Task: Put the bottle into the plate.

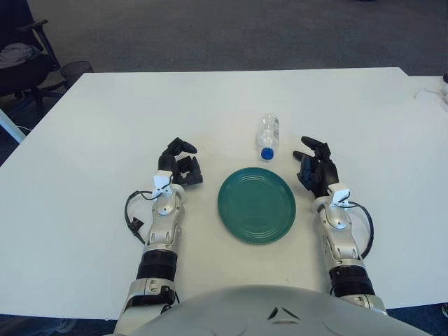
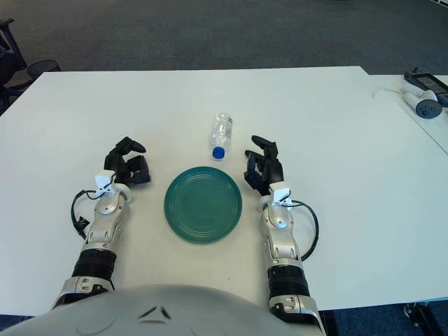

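Beyond the plate (image 1: pixel 256 204), the bottle (image 1: pixel 267 137) lies untouched.

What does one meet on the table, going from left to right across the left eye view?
Left robot hand → green plate → right robot hand. The clear bottle lies beyond the plate, overlapping it in this order, so it is left out.

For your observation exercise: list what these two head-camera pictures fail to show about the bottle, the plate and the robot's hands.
- Bottle: its underside is hidden, and its label is too small to read.
- Plate: underside hidden against the table.
- Left hand and right hand: palms face each other, seen only edge-on.
- Robot's body: cut off by the bottom edge.
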Available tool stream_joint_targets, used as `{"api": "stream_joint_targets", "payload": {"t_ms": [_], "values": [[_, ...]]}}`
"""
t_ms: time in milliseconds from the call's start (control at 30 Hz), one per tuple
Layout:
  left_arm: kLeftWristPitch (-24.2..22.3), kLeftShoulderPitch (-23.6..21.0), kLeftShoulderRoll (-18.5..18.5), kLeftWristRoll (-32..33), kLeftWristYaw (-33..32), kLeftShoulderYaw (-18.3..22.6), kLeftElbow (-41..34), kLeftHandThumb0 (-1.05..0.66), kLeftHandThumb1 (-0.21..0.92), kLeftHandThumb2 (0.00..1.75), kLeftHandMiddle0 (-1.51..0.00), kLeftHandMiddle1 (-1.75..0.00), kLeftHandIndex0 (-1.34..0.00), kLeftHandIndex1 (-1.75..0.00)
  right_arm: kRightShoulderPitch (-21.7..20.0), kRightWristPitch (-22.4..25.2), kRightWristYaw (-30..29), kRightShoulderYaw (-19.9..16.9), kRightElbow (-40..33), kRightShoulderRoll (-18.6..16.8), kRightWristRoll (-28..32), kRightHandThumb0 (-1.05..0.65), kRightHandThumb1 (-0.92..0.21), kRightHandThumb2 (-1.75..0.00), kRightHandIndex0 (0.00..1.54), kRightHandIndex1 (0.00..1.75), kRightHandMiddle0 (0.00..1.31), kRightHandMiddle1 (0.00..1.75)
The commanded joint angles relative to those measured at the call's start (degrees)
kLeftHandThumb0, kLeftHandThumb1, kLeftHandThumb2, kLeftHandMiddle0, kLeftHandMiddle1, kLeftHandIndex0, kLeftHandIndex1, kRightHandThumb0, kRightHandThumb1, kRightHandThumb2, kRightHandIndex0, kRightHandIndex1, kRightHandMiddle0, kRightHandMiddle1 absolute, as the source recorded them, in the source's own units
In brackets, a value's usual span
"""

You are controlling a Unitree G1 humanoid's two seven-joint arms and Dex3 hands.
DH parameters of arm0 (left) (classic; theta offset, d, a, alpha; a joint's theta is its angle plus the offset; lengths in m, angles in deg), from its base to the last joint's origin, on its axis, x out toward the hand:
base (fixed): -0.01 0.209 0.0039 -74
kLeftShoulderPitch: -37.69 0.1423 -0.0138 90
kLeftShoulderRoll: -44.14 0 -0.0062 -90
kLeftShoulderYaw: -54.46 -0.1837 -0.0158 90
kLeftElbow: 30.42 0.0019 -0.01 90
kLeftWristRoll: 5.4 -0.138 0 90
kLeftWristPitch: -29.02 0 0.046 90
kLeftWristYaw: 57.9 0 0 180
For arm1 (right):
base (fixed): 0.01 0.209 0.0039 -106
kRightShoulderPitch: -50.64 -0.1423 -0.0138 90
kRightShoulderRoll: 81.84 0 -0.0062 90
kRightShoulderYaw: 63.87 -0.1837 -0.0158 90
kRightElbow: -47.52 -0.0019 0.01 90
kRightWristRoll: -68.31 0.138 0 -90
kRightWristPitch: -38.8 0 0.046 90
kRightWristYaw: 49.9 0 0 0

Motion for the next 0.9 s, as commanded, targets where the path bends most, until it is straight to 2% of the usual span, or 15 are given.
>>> {"api": "stream_joint_targets", "payload": {"t_ms": [0, 67, 267, 500, 600, 700, 767, 867], "values": [[0.74, -0.69, -0.03, -0.34, -0.64, -0.11, 1.05, -0.59, 0.05, 1.64, -1.33, -1.75, -0.84, -1.75, -1.05, 1.76, 0.17, -1.74, 1.41, 1.73, 0.75, -0.65, -0.92, -0.79, 0.21, 0.73, 0.00, 0.86], [0.99, -0.82, 0.06, -0.31, -0.71, -0.16, 1.30, -0.59, 0.05, 1.64, -1.33, -1.75, -0.84, -1.75, -1.61, 2.00, 0.43, -2.21, 1.41, 2.29, 1.08, -0.65, -0.92, -0.79, 0.22, 0.72, 0.00, 0.84], [2.48, -1.23, 0.16, -1.13, -1.83, -0.44, 2.62, -0.60, 0.05, 1.65, -1.32, -1.75, -0.84, -1.75, -6.67, 5.57, -0.34, -5.23, -2.24, 6.44, 0.47, -0.62, -0.92, -0.73, 0.24, 0.71, 0.00, 0.86], [2.42, -1.43, 0.22, -1.09, -1.99, -0.75, 2.97, -0.60, 0.05, 1.65, -1.32, -1.75, -0.84, -1.75, -11.53, 10.08, -1.96, -6.81, -7.07, 10.27, -1.67, -0.56, -0.89, -0.65, 0.24, 0.77, 0.00, 0.99], [2.12, -1.55, 0.41, -1.18, -2.28, -0.85, 2.99, -0.60, 0.05, 1.65, -1.32, -1.75, -0.84, -1.75, -15.33, 10.05, -2.49, -7.48, -6.22, 13.09, -3.03, -0.54, -0.86, -0.66, 0.24, 0.81, 0.00, 1.04], [2.19, -1.66, 0.50, -1.25, -2.44, -0.92, 3.20, -0.60, 0.05, 1.65, -1.32, -1.75, -0.84, -1.75, -17.13, 10.26, -2.83, -7.23, -7.22, 14.16, -4.24, -0.53, -0.84, -0.69, 0.25, 0.84, 0.00, 1.08], [2.19, -1.68, 0.55, -1.02, -2.22, -0.93, 3.22, -0.60, 0.05, 1.65, -1.32, -1.75, -0.84, -1.75, -17.70, 12.12, -2.57, -6.29, -11.46, 14.70, -5.54, -0.51, -0.81, -0.72, 0.25, 0.87, 0.00, 1.10], [2.30, -1.68, 0.54, -0.27, -1.50, -0.80, 3.26, -0.60, 0.05, 1.65, -1.32, -1.75, -0.84, -1.75, -20.65, 16.22, -0.41, -4.33, -16.05, 16.90, -8.06, -0.49, -0.75, -0.79, 0.27, 0.89, 0.00, 1.12]]}}
